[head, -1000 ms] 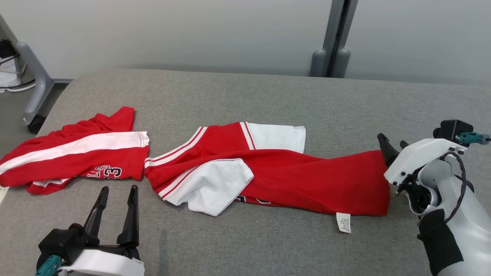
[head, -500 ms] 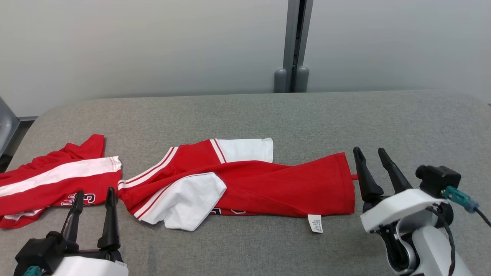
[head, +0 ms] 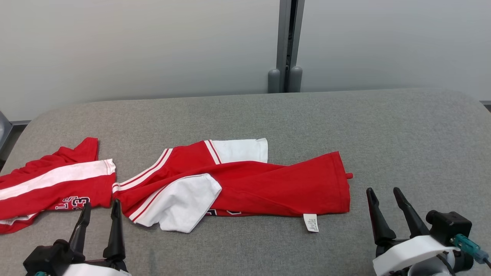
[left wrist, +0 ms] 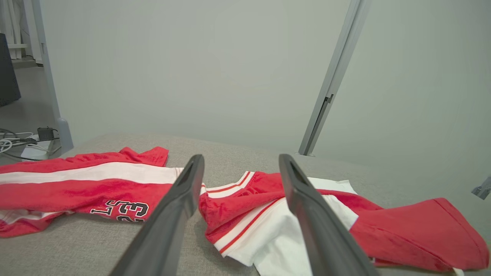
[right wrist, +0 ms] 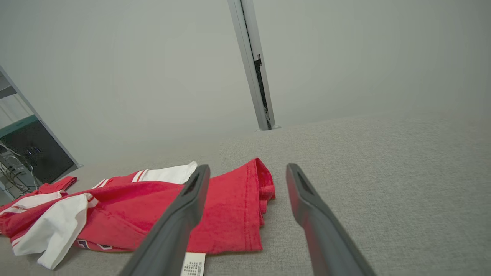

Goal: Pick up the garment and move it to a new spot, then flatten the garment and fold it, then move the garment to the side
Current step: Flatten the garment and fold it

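1. A red and white garment (head: 268, 184) is laid crumpled across the middle of the grey table (head: 383, 122), stretched from left to right.
2. Its two white sleeves are seen toward its left end. One sleeve (head: 239, 150) is spread on the far side and the other (head: 184, 203) is folded over on the near side.
3. A white label (head: 311, 222) is seen sticking out from the near edge of the garment, close to its right end, flat on the table.
4. A second red garment (head: 53, 184), marked with a white stripe and dark lettering, is laid at the left of the table. Its right edge is just beside the first garment's left end.
5. The left tool (head: 101, 204) is held at the near left with its fingers spread wide and nothing between them. Its tips are pointed toward the place where the two garments meet.
6. The right tool (head: 383, 189) is held at the near right, also spread wide and empty, apart from the garment's right hem.
7. A grey post (head: 285, 46) is seen against the pale wall beyond the far edge.
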